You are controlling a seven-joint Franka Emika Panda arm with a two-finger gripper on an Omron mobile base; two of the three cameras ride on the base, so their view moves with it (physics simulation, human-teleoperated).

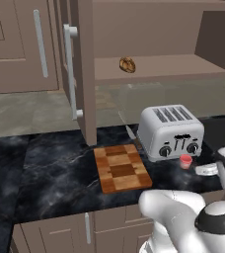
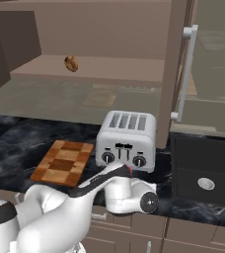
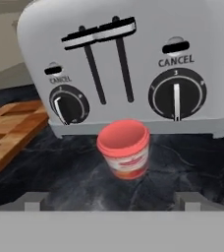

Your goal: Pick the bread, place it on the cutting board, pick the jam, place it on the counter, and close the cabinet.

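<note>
Claw (image 3: 112, 201) hangs with its jaws spread wide and nothing between them, the fingertips (image 3: 35, 201) low and short of the jam (image 3: 124, 148). That jar stands upright on the black counter (image 1: 55, 168), at twelve o'clock from the claw and just in front of the toaster (image 3: 128, 64), below its two dials. Off at nine o'clock from the jar lies the cutting board (image 1: 121, 168), bare. Further out, at about eleven o'clock, the bread (image 1: 127, 64) sits on the shelf of the cabinet (image 1: 82, 69), whose door stands ajar.
</note>
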